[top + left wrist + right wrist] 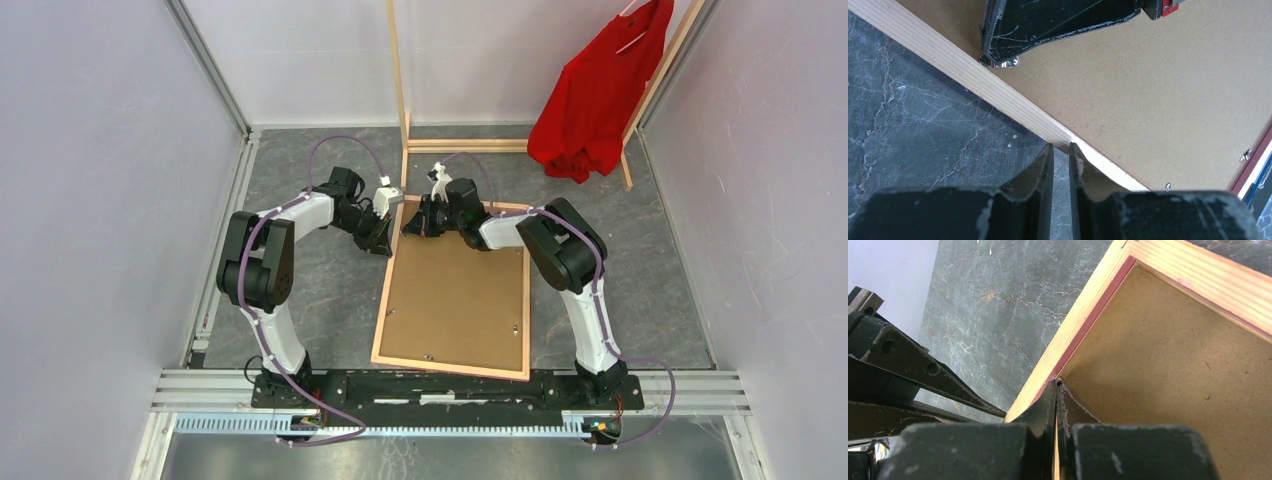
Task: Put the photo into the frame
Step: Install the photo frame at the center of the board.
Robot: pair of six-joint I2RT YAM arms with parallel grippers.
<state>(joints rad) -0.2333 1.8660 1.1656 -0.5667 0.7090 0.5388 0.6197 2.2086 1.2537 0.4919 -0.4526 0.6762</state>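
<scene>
1. Frame point(455, 300) corner, far left, has both grippers on it. The left gripper point(1061, 147) stands a narrow slit apart at the outer wood rim; whether it pinches is unclear.
2. Closed tight and holding nothing, the right gripper point(1056, 382) has its tips at a metal clip point(999, 62).
3. Face down on the table point(330, 290), the frame shows its brown backing.
4. A white-and-blue sliver point(1259, 172) past the opposite rim is the edge of the robot's base.
5. Step, as judged: freeing the backing. Next, swing the clip aside with the rim steadied.
</scene>
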